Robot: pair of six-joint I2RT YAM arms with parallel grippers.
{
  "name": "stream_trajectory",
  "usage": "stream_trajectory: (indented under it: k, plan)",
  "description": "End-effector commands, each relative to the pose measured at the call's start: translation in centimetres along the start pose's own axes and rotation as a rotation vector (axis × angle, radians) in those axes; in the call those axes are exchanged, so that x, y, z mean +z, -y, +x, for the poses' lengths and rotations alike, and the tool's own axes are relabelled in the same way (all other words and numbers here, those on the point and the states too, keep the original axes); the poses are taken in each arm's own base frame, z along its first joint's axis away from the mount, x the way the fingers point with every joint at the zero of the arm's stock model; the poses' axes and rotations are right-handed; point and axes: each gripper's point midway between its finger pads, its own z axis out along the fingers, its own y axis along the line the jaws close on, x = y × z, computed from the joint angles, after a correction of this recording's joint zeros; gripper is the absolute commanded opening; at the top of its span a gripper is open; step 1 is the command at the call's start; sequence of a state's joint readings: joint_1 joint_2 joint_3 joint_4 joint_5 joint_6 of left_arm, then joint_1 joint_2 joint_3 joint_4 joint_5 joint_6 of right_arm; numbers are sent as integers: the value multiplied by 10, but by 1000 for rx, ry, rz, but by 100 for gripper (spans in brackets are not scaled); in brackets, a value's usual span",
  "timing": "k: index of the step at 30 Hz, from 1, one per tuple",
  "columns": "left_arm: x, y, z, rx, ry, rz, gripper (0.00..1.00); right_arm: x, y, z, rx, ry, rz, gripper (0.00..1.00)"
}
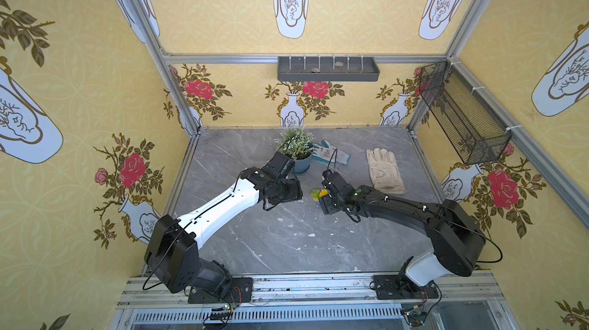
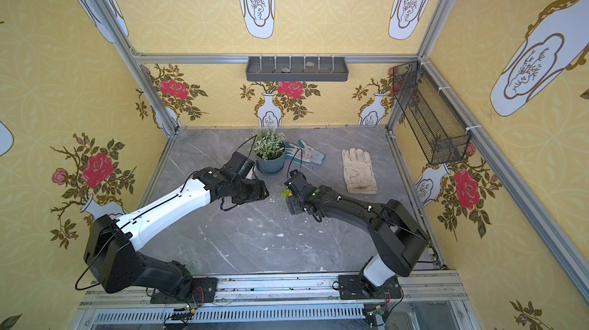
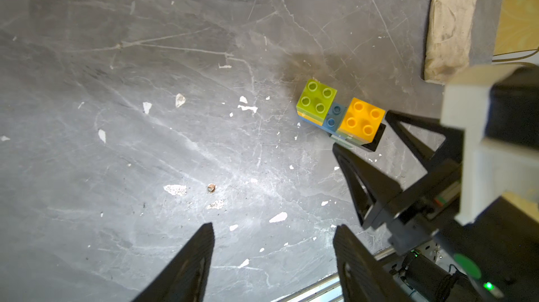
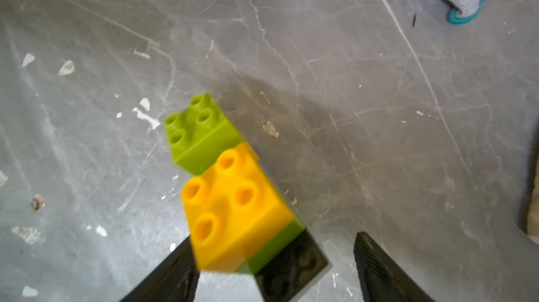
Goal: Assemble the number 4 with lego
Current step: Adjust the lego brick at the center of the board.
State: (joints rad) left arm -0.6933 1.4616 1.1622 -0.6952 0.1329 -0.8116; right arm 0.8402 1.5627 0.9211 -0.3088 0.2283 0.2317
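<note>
The number 4 stands upright on the grey table, made of lego and seen from above. A lime prong and a yellow prong rise from a blue crossbar, with a black brick lower on the stem. My right gripper is open with the yellow prong's side of the figure between its fingers and a clear gap to one finger. Both top views show the figure at that gripper's tip. My left gripper is open over bare table, apart from the figure.
A potted plant stands just behind the left wrist. A grey-and-teal glove and a beige glove lie at the back right. A grey tray and a wire basket hang on the walls.
</note>
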Motion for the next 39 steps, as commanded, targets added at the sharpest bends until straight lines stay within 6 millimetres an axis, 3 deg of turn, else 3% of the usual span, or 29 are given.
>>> stream_trajectory:
  k: [1, 6, 16, 22, 28, 33, 39]
  plan:
    - [0, 3, 0, 15, 3, 27, 67, 1, -1, -22, 11, 69, -72, 75]
    - [-4, 1, -1, 19, 8, 31, 67, -3, -8, -22, 46, 68, -172, 60]
    - [-5, 3, -5, 23, 13, 41, 65, 1, 8, -15, 177, 47, -246, 49]
    - [-9, 0, -6, 21, 23, 38, 65, 5, 1, -8, 221, 26, -295, 41]
    - [-13, -4, -5, 18, 33, 33, 65, -8, -2, -12, 236, 69, -323, 31]
    - [-16, -7, -6, 12, 42, 31, 65, -23, -10, -17, 259, 86, -382, 31]
    - [-16, -13, -3, 7, 38, 13, 65, -37, -41, -16, 404, 37, -652, 31]
